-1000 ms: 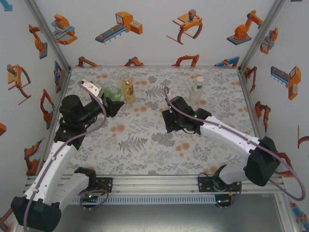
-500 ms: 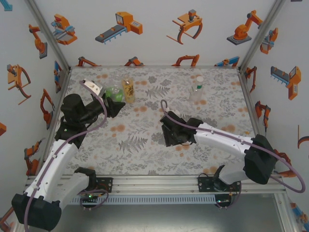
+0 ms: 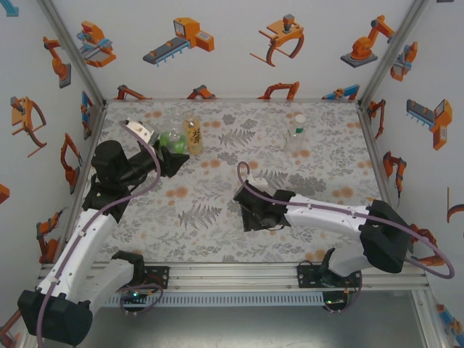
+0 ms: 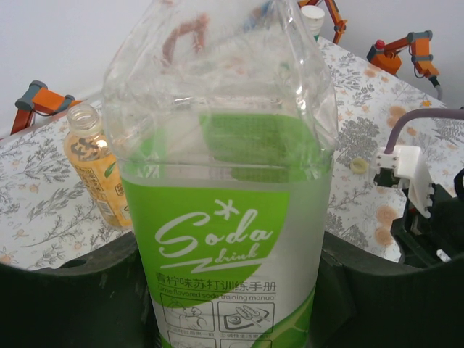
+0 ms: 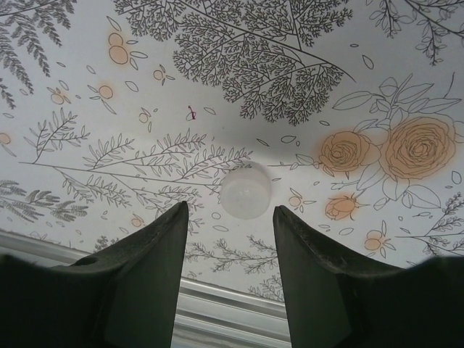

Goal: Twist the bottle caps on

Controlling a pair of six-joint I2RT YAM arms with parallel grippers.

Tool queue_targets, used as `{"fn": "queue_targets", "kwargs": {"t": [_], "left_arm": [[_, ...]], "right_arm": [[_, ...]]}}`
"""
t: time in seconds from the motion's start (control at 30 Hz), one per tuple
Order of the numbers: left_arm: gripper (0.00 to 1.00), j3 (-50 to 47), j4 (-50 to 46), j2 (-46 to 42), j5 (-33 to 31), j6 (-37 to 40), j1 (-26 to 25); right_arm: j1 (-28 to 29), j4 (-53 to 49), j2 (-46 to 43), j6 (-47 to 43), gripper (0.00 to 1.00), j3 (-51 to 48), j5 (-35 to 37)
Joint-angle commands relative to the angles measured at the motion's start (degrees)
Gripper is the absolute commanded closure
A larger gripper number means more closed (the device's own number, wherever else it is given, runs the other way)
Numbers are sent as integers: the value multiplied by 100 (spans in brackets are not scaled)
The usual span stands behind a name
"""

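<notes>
My left gripper (image 3: 172, 151) is shut on the squat green-labelled bottle (image 4: 225, 239), which stands upright at the back left (image 3: 172, 138) with an open neck. Right beside it stands the amber bottle (image 3: 192, 135), its neck uncapped (image 4: 85, 119). The clear bottle (image 3: 296, 134) stands at the back right with a white cap on it. My right gripper (image 5: 230, 214) hangs low over the cloth at mid table (image 3: 251, 212), open. A whitish bottle cap (image 5: 246, 191) lies on the cloth just beyond its fingertips, untouched. In the left wrist view a pale cap (image 4: 357, 165) lies next to the right arm.
The floral cloth (image 3: 210, 225) covers the table, with printed walls on three sides. An aluminium rail (image 3: 232, 272) runs along the near edge. The right arm's cable (image 3: 243, 177) loops above its wrist.
The right gripper has travelled from the middle toward the near left and dropped over the cap, its jaws narrowing a little. The left gripper and its bottle have stayed put.
</notes>
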Motion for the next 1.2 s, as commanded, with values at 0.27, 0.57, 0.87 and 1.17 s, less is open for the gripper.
{"fn": "queue_targets", "kwargs": {"t": [0.27, 0.57, 0.87, 1.17], "left_arm": [[93, 159, -39, 45, 126, -49, 45], [92, 177, -75, 63, 125, -40, 58], [92, 186, -88, 92, 161, -53, 50], [92, 212, -77, 156, 221, -104, 52]], "right_arm": [[45, 300, 455, 232, 51, -218, 57], [52, 341, 692, 199, 52, -210, -105], [52, 249, 778, 174, 54, -142, -66], [51, 82, 765, 134, 58, -87, 17]]}}
